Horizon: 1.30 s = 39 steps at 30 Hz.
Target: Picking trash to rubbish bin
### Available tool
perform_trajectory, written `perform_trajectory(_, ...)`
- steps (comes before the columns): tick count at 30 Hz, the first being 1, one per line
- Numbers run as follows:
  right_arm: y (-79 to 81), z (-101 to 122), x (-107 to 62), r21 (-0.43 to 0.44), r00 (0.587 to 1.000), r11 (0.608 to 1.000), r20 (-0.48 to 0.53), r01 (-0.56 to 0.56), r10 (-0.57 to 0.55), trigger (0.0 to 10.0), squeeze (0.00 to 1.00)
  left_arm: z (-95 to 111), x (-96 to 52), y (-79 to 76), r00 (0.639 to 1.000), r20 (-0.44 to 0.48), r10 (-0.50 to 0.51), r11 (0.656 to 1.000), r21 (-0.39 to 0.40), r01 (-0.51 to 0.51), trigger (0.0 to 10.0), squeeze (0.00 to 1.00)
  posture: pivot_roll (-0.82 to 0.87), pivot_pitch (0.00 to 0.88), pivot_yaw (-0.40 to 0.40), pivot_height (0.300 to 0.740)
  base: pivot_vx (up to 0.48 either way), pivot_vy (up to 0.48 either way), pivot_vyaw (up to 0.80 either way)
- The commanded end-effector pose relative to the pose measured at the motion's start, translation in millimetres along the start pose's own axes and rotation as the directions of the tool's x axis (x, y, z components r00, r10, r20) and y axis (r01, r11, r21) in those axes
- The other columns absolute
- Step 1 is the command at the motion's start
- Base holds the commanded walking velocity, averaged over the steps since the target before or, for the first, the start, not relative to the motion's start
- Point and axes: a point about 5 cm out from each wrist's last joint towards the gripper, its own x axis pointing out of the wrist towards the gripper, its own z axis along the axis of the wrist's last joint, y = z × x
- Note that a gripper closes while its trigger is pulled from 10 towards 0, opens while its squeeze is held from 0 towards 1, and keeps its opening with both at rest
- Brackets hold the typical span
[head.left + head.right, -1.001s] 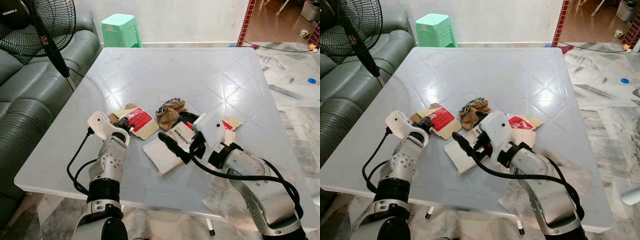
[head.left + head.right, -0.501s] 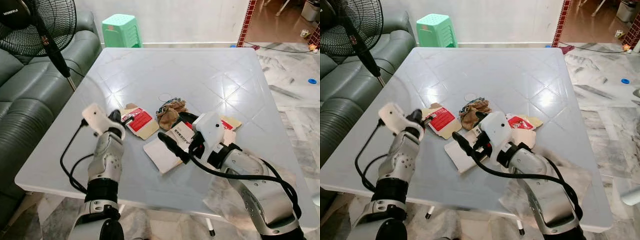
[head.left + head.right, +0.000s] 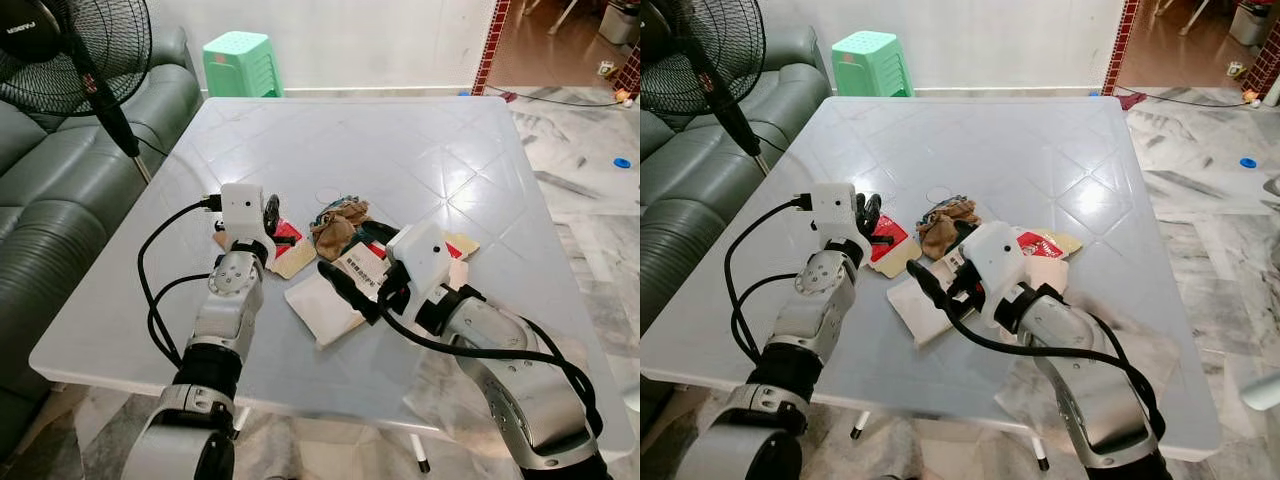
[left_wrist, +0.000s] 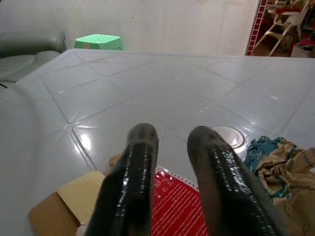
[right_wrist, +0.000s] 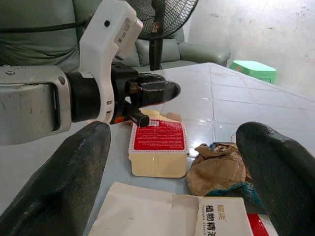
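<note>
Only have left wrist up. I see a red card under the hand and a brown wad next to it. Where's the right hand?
Observer: The right hand is open wide, low over a white sheet on the table, close beside the brown wad.
Operator: Any trash past the wad?
Observer: Yes, a second red card lies by the right arm, partly hidden behind it.
Operator: What's off the table's left edge?
Observer: A sofa runs along that edge, with a standing fan in front of it.
</note>
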Motion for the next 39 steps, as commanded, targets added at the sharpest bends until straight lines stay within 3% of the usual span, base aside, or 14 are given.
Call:
perform_trajectory(1,-1.1,2,0.3,-0.005,1.000,1.000,0.006,0.004,-0.004,10.0,0.00,0,3.1,0.7,1.000,-0.007,-0.014,0.999,0.040,0.014,10.0,1.00,-0.10,0.055,0.076,0.740,0.000,0.000,0.00)
perform_trajectory(5,-1.2,2,-0.2,-0.004,1.000,1.000,0.006,0.008,-0.008,10.0,0.00,-8,3.2,1.7,0.999,-0.032,-0.011,0.997,0.079,0.013,10.0,1.00,-0.10,0.055,0.076,0.740,0.000,0.000,0.00)
perform_trajectory(8,-1.5,0,-0.5,-0.003,1.000,1.000,0.004,0.011,-0.011,10.0,0.00,-34,-1.3,7.5,0.989,-0.136,0.052,0.997,0.058,-0.045,10.0,1.00,-0.10,0.055,0.075,0.740,0.000,0.000,0.00)
perform_trajectory(13,-1.1,1,-0.2,-0.002,1.000,1.000,0.005,0.010,-0.010,10.0,0.00,-50,-6.8,9.1,0.978,-0.196,0.070,0.996,0.065,-0.058,10.0,1.00,-0.11,0.057,0.076,0.740,0.000,0.000,0.00)
perform_trajectory(16,-1.1,0,-1.4,-0.004,1.000,1.000,0.000,0.011,-0.011,10.0,0.00,-64,-14.4,14.3,0.968,-0.237,0.079,0.993,0.108,-0.054,10.0,1.00,-0.11,0.060,0.074,0.740,0.000,0.000,0.00)
perform_trajectory(20,-1.3,0,-1.5,-0.004,1.000,1.000,0.000,0.011,-0.011,10.0,0.00,-65,-14.9,15.7,0.968,-0.235,0.082,0.992,0.112,-0.057,10.0,1.00,-0.11,0.060,0.074,0.740,0.000,0.000,0.00)
perform_trajectory(27,-1.3,0,-0.4,-0.004,1.000,1.000,0.001,0.005,-0.005,10.0,0.00,-73,-25.2,32.7,0.968,-0.217,0.129,0.978,0.187,-0.088,10.0,1.00,-0.09,0.062,0.068,0.740,0.000,0.000,0.00)
perform_trajectory(33,-0.6,-1,-0.1,-0.002,1.000,1.000,-0.001,-0.003,0.003,10.0,0.00,-82,-43.9,48.3,0.967,-0.196,0.162,0.967,0.225,-0.117,10.0,1.00,-0.07,0.058,0.065,0.740,0.000,0.000,0.00)
perform_trajectory(39,-0.4,-2,0.5,-0.002,1.000,1.000,-0.001,-0.012,0.012,10.0,0.00,-83,-62.6,49.8,0.975,-0.163,0.150,0.964,0.241,-0.108,10.0,1.00,-0.06,0.054,0.058,0.740,0.000,0.000,0.00)
